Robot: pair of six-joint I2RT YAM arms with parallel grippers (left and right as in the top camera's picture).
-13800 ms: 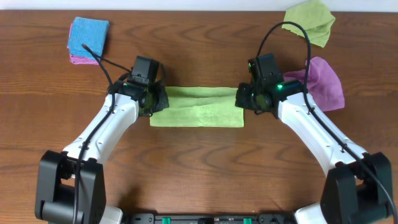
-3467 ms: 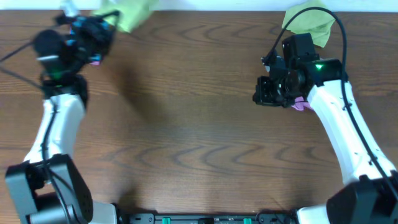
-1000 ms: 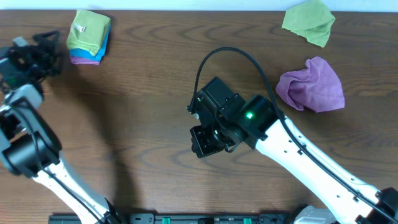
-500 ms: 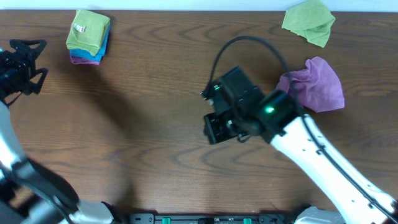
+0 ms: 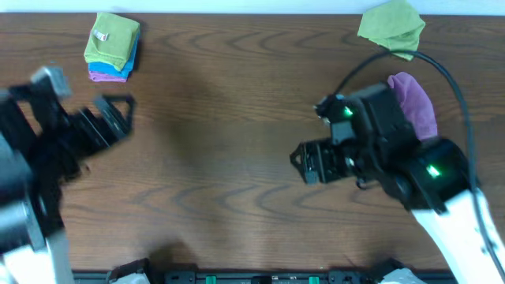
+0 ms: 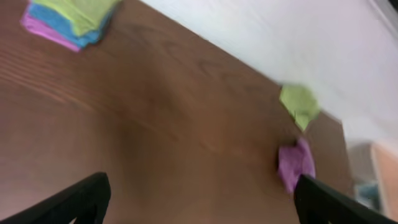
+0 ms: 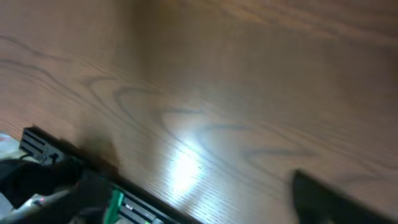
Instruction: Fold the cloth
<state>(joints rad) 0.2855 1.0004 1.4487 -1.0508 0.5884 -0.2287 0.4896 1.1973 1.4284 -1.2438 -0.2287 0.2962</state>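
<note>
From right wrist, saw mostly table; overhead, counted one folded stack, one green cloth, one purple cloth. Found left gripper agape; right gripper's jaws open too.

A robotics lab bench is suggested. A left arm and a right arm, white-shelled with black joints and loose cables, are mounted at the near edge of a bare wood-grain table, where a black rail with green fittings is fixed. Beyond the table's far edge only a plain white wall is seen.
</note>
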